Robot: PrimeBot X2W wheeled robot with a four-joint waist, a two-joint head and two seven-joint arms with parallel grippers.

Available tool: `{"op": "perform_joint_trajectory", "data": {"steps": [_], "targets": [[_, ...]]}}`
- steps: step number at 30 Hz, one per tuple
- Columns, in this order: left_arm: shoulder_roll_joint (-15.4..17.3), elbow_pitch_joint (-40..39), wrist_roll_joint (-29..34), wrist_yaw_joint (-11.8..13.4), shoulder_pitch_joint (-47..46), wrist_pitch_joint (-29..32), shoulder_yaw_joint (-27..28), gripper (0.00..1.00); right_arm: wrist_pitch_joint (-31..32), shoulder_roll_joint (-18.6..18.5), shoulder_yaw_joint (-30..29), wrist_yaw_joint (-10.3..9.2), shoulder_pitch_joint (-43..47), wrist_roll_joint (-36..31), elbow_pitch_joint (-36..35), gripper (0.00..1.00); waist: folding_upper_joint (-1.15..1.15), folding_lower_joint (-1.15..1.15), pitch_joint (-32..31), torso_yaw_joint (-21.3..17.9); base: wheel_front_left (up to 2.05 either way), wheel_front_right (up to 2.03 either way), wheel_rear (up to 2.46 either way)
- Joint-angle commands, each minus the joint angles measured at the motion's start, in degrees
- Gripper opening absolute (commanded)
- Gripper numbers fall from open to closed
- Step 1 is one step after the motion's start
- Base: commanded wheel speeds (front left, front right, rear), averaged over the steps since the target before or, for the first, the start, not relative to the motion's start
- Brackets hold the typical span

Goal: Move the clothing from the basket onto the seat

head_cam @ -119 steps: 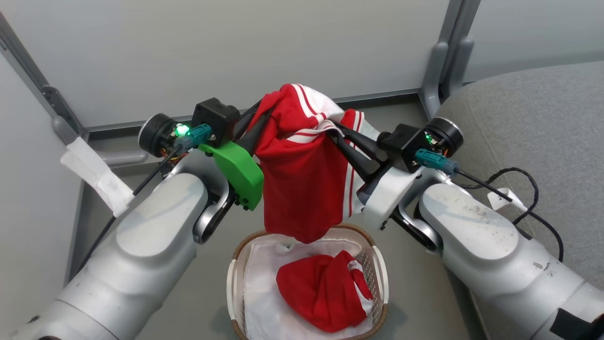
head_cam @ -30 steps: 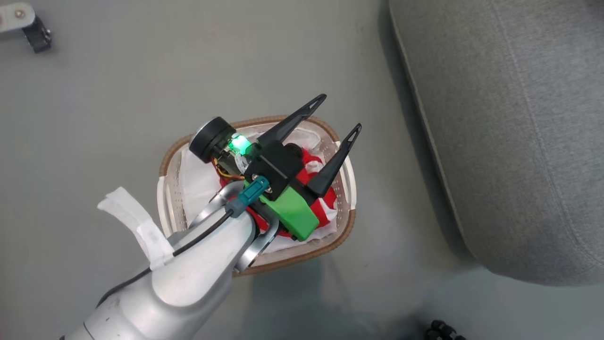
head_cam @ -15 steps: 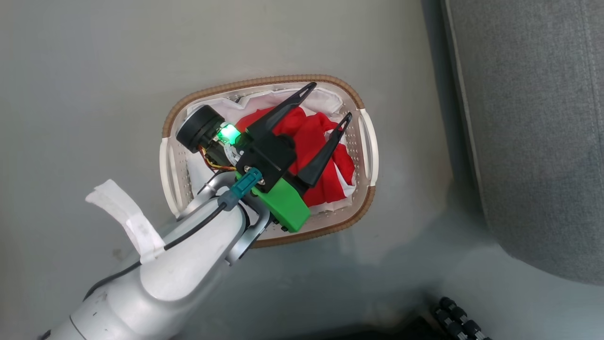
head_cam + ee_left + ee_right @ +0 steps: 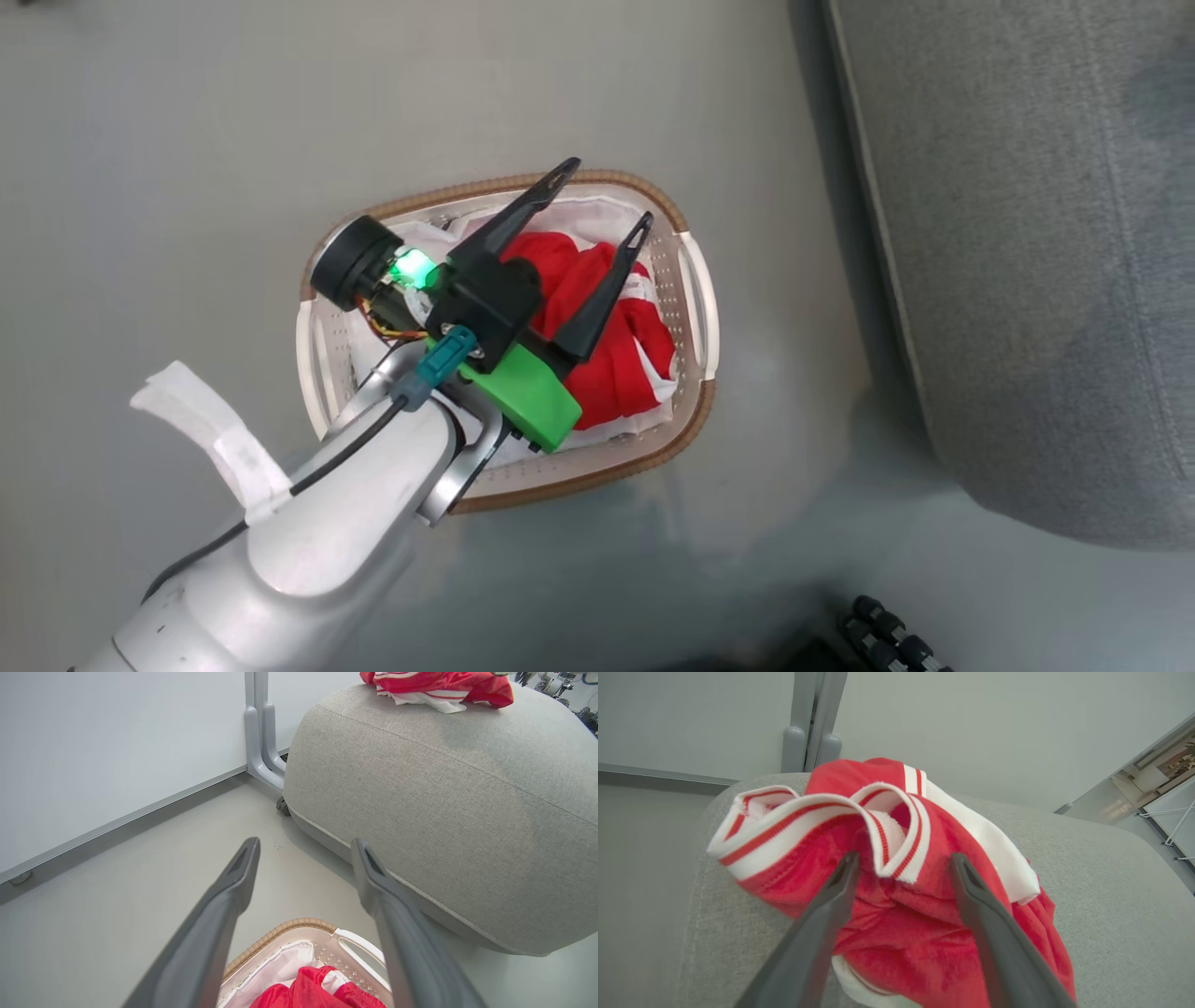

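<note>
A red garment point(image 4: 621, 373) of the clothing lies bunched in the white basket point(image 4: 597, 481) on the floor. My left gripper point(image 4: 608, 193) hovers over it, open and holding nothing. In the left wrist view the left gripper point(image 4: 306, 843) points past the basket point(image 4: 289, 927) toward the grey seat point(image 4: 444, 812). The garment in the basket point(image 4: 313, 994) lies below its fingers. A second red and white garment point(image 4: 439, 686) lies on top of the seat. My right gripper point(image 4: 904, 856) is open, its fingers straddling that garment point(image 4: 901, 914) on the seat point(image 4: 1111, 896).
A white liner sheet point(image 4: 597, 210) lines the basket. The seat point(image 4: 1027, 280) stands right of the basket across a strip of grey floor. Behind are a white wall panel and a grey post point(image 4: 261, 728). A black ribbed object point(image 4: 887, 635) lies at the bottom edge.
Four seconds ago both grippers held a red garment above the basket; it now lies on the seat. The head camera has shifted. The left gripper stays open over the basket.
</note>
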Motion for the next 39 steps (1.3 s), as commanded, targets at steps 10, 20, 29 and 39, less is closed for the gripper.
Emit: {"op": "perform_joint_trajectory", "data": {"steps": [10,20,29,39], "targets": [[0.16,2.16,-3.16,1.41,3.46,-2.73,2.06,1.00,-0.71,1.14,7.33,-0.08,8.05,3.86,-4.53,1.00,0.00,0.00,-8.81,-1.86,0.00,0.00,0.00],[-1.31,6.61,-7.02,2.49,8.90,-5.93,6.18,1.00,-0.79,1.03,10.22,-0.08,11.39,10.28,-9.22,1.00,0.00,0.00,-18.42,1.65,0.00,0.00,0.00],[-1.85,6.45,-7.54,4.31,16.96,-6.30,15.85,1.00,-0.83,5.75,7.59,-0.08,16.84,12.47,-14.20,1.00,0.00,0.00,-24.57,6.10,0.00,0.00,0.00],[-3.56,2.76,-4.50,4.15,28.64,-6.24,28.41,1.00,-0.85,14.78,3.30,-0.08,31.61,6.60,-24.43,1.00,0.00,0.00,-29.11,9.02,0.00,0.00,0.00]]}}
